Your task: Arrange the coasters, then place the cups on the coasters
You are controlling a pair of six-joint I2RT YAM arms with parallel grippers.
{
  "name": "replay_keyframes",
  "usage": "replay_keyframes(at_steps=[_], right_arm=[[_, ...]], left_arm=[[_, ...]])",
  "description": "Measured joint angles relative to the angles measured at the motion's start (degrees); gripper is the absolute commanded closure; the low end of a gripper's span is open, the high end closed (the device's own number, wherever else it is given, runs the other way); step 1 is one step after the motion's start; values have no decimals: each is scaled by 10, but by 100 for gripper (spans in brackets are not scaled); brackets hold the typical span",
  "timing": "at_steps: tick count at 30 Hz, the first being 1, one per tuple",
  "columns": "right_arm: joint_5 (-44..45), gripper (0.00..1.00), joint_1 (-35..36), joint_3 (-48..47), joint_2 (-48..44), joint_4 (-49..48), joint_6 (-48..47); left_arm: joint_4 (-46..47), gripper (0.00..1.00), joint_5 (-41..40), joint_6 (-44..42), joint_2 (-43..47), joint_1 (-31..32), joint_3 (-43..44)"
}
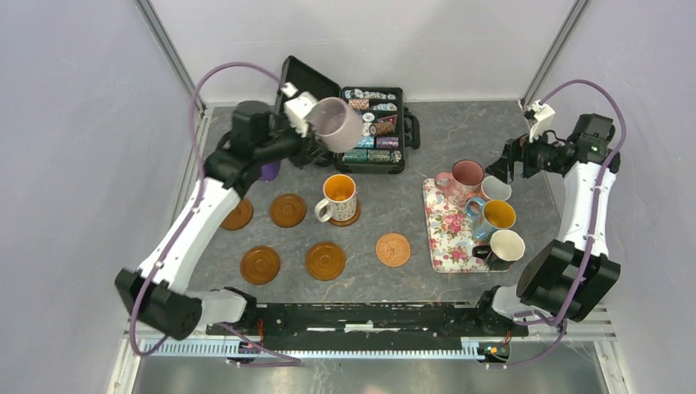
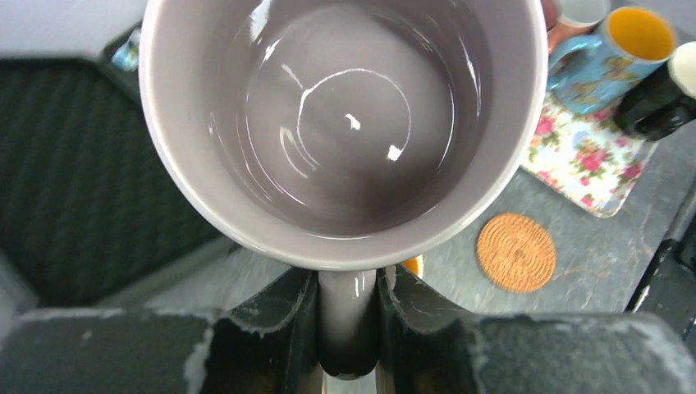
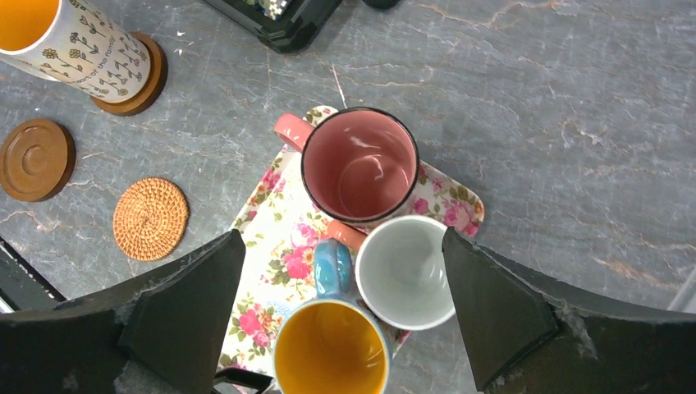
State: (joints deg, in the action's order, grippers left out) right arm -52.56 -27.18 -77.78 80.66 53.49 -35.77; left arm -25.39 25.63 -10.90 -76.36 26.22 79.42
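Lilac cup (image 2: 345,123) pinched by handle in left pincer (image 2: 349,287); right pincer (image 3: 341,246) spread; far-left brown coaster (image 1: 239,217) partly hidden.

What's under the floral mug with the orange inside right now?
A brown wooden coaster; only its edge shows around the foot of the floral mug. The mug's base covers the rest.

Three views over one grey stone-look table (image 1: 410,197): one high and fixed, two close on the wrists.
The top camera looks steeply down from above the near edge and takes in the whole tabletop. The left wrist camera stares at very close range into a pale lilac ceramic mug (image 2: 345,123) that fills most of its frame. The right wrist camera looks almost straight down from low height. All three show the woven orange-tan round coaster (image 1: 392,249) and the rectangular floral tray (image 3: 279,238).
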Motion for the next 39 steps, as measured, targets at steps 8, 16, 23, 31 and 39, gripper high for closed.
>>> replay_keyframes(at_steps=[8,16,23,31,39], right_arm=[[18,2,47,-1,6,-24,26],[32,2,75,-25,29,-24,37],[39,2,87,-27,28,-25,45],[53,2,94,-27,28,-25,48],[64,2,95,-22,20,-29,53]], left_arm=[[-103,98,80,-22,125,-233,-102],[-238,98,147,-199,130,-497,-139],[-259,98,172,-348,72,-620,-185],[-223,98,177,-452,-6,-654,-217],[-158,98,162,-515,-45,-654,-264]])
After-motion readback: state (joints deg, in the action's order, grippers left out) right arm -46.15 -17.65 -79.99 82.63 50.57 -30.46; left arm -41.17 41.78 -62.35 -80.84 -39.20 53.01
